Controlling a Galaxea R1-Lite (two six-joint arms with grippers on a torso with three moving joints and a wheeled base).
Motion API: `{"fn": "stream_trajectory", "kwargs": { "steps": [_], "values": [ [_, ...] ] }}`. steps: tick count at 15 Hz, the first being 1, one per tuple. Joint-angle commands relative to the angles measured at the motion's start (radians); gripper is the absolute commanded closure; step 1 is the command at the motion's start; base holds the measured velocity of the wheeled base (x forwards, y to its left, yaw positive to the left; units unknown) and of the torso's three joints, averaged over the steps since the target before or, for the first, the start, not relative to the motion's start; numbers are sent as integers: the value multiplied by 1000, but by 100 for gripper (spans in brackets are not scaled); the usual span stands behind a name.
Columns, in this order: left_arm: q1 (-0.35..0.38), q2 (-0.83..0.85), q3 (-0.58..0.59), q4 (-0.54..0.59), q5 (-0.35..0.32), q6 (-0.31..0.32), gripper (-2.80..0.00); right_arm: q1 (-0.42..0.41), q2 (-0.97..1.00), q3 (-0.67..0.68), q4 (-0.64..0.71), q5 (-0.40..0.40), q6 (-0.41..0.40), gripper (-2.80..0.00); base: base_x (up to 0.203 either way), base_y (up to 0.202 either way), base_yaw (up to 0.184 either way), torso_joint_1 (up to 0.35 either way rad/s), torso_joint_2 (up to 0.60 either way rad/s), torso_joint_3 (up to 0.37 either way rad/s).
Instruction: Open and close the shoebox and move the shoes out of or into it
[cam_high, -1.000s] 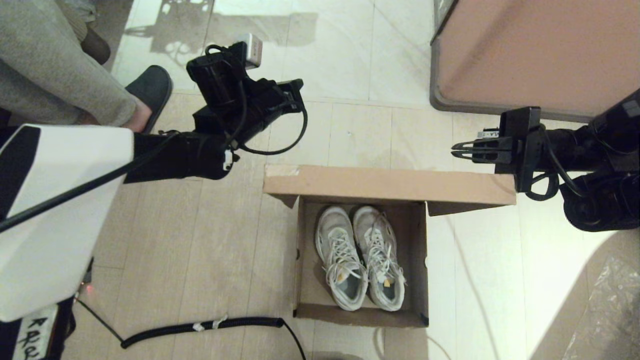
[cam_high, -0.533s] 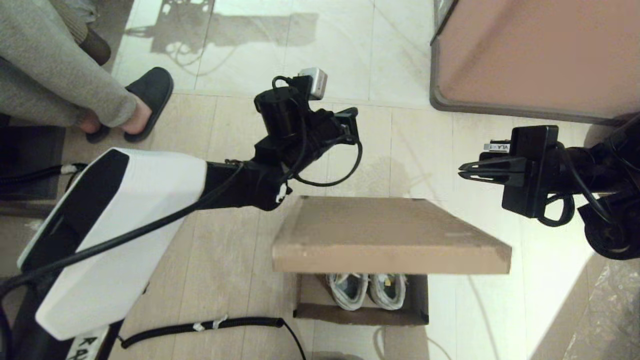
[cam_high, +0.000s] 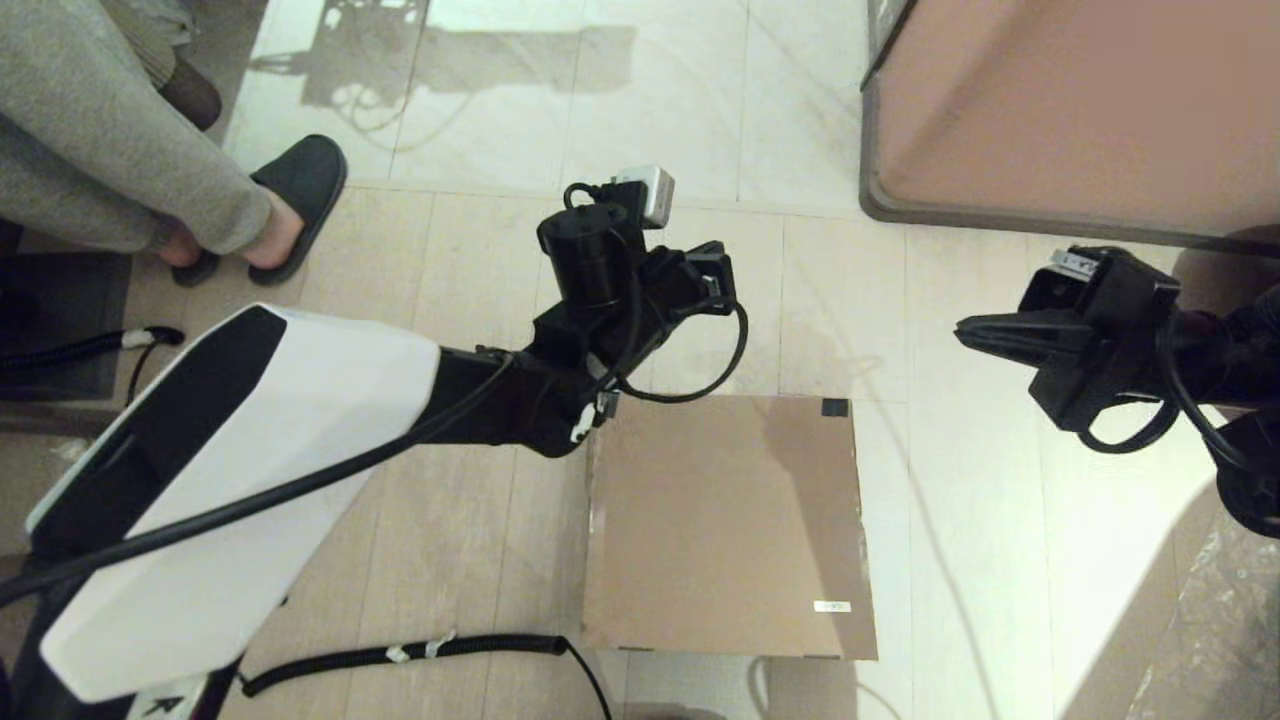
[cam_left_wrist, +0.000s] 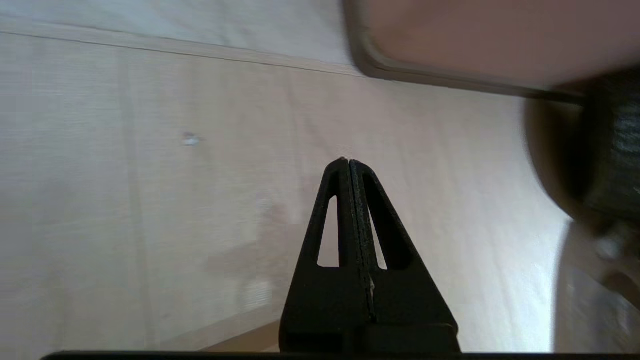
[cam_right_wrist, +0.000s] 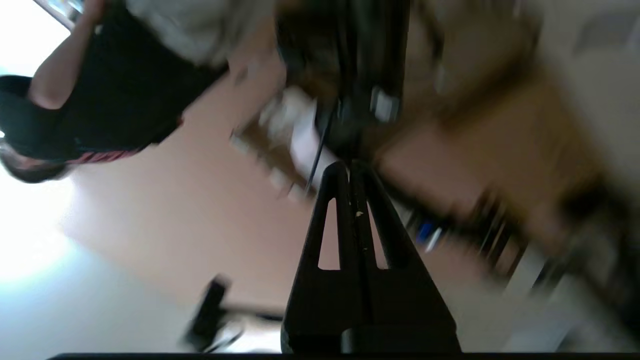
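Nearest to me, a black coiled cable (cam_high: 400, 652) lies on the floor (cam_high: 470, 560), which is made of long pale wood-look boards. Just beside the cable end stands the shoebox (cam_high: 725, 525). It is plain brown cardboard, matte and flat, almost square from above. Its lid is down and lies flat, so the inside is hidden and I cannot see the shoes. A small white label (cam_high: 831, 606) sits near the lid's near right corner, and a piece of dark tape (cam_high: 834, 407) marks the far right corner.

Above the far left corner of the box is my left arm, with a smooth white shell and black joints. My left gripper (cam_left_wrist: 350, 162) is beyond the box, over the bare floor; its two black fingers are pressed together and hold nothing. My right gripper (cam_high: 965, 333) hangs to the right of the box, well apart from it, fingers also pressed together and empty.

Further away the floor changes to glossy light tiles (cam_high: 640, 110). At the far left a person's foot wears a dark slipper (cam_high: 300, 195), and at the far right stands a large piece of brown furniture with a rounded corner (cam_high: 1080, 100).
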Motion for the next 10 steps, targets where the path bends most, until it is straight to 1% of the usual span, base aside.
{"fn": "stream_trajectory", "kwargs": {
  "steps": [1,2,3,4,6,7,8,9,10],
  "values": [
    [8,-42,23,3,74,-1,0,-65,9,2,-9,-245,-260,0,0,0,0,0,0,0],
    [16,-64,47,18,104,-1,0,-86,8,8,-9,-380,-389,0,0,0,0,0,0,0],
    [29,-88,82,36,117,0,0,-98,9,34,-9,-466,-527,0,0,0,0,0,0,0],
    [48,-115,134,50,121,7,0,-106,9,102,-9,-502,-662,0,0,0,0,0,0,0],
    [107,-167,255,56,123,52,0,-106,1,288,4,-531,-949,0,0,0,0,0,0,0],
    [139,-202,325,57,121,71,0,-97,-18,386,32,-540,-1094,0,0,0,0,0,0,0],
    [168,-237,392,57,120,80,0,-87,-54,464,76,-546,-1217,0,0,0,0,0,0,0],
    [190,-267,463,56,118,84,0,-73,-107,514,138,-556,-1312,0,0,0,0,0,0,0],
    [213,-301,554,53,116,86,0,-46,-163,564,249,-588,-1426,0,0,0,0,0,0,0]
  ]
}}
